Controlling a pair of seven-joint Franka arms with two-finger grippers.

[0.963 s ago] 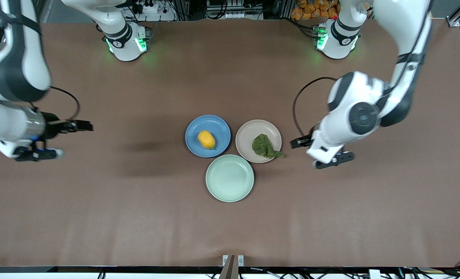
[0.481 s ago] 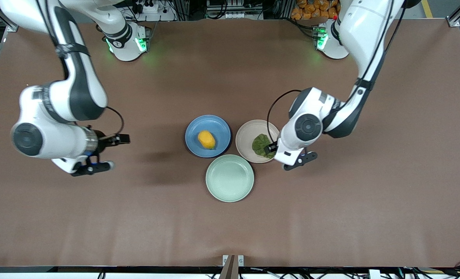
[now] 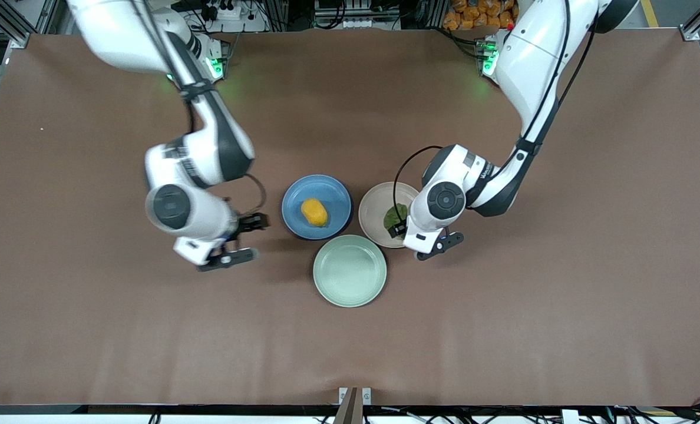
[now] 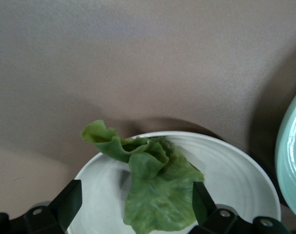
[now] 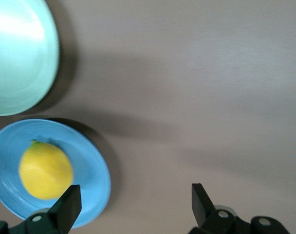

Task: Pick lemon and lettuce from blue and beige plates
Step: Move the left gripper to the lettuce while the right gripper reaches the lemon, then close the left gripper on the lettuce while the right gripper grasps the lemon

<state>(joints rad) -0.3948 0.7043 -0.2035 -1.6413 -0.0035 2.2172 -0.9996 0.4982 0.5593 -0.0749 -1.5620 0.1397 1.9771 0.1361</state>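
Lettuce (image 4: 157,192) between open left fingers (image 4: 70,202); lemon (image 5: 46,169) beside right fingers (image 5: 66,207).

Mint-green plate (image 3: 349,271) on brown table (image 3: 503,324), nearest front cam.

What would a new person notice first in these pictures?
Three round plates sit clustered mid-table: the blue plate holding a yellow lemon, the beige plate beside it toward the left arm's end, holding the lettuce, and a mint-green plate nearest the front camera. The left tool hangs open over the lettuce, while the right tool, also open, is over bare table beside the blue plate.
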